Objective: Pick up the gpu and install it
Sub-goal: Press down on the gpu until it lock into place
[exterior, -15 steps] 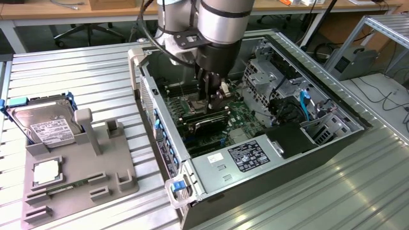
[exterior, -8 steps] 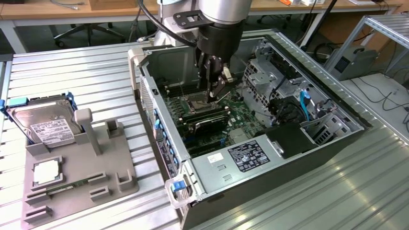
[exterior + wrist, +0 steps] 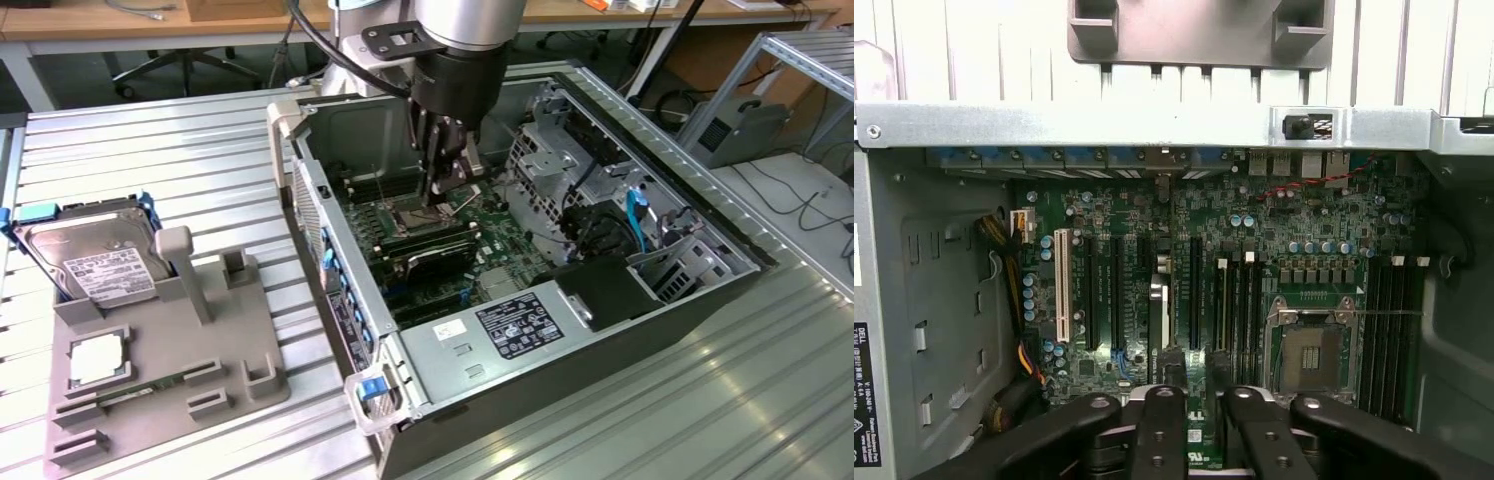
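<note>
The open computer case (image 3: 534, 300) lies on the surface (image 3: 160, 150); the parts holder (image 3: 160, 370) sits at the exterior view's left, carrying a hard drive (image 3: 94, 255). The end effector (image 3: 447, 185) hangs inside the case, above the motherboard (image 3: 454, 250).

The gripper (image 3: 1192, 415) is cut off by the wrist view's edge, its fingertips visible in front of the motherboard; the gpu (image 3: 1157, 320), at twelve o'clock from it, shows only as a thin edge-on strip. In the exterior view the arm (image 3: 447, 25) is cropped; the grey fixture (image 3: 167, 385) runs off-frame.

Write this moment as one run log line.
hand: inside computer case, over motherboard | gpu: on edge at slots beneath hand
</note>
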You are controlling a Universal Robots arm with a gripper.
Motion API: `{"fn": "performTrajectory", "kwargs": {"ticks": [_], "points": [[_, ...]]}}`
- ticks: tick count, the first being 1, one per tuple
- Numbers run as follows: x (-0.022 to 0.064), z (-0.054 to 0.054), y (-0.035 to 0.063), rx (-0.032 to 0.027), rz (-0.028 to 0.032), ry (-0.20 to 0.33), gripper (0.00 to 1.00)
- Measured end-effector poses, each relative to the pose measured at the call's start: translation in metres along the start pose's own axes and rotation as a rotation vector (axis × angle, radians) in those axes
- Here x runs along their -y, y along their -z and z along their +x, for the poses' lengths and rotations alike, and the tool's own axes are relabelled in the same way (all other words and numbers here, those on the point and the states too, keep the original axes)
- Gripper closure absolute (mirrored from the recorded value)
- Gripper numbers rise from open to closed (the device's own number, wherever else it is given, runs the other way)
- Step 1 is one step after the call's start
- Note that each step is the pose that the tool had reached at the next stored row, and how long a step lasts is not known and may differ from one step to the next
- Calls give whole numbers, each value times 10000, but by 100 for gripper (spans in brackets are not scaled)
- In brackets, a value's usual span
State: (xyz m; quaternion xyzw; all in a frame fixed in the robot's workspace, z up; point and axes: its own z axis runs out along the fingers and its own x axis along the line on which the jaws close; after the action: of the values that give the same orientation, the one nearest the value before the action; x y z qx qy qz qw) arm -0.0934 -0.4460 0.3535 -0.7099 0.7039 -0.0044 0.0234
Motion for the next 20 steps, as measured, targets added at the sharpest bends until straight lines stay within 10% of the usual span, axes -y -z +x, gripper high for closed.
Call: {"fn": "performTrajectory", "kwargs": {"ticks": [11, 15, 20], "points": [[1, -1, 0, -2, -1, 0, 89], [37, -1, -1, -12, -116, -44, 89], [38, -2, -3, -12, -120, -49, 89]]}}
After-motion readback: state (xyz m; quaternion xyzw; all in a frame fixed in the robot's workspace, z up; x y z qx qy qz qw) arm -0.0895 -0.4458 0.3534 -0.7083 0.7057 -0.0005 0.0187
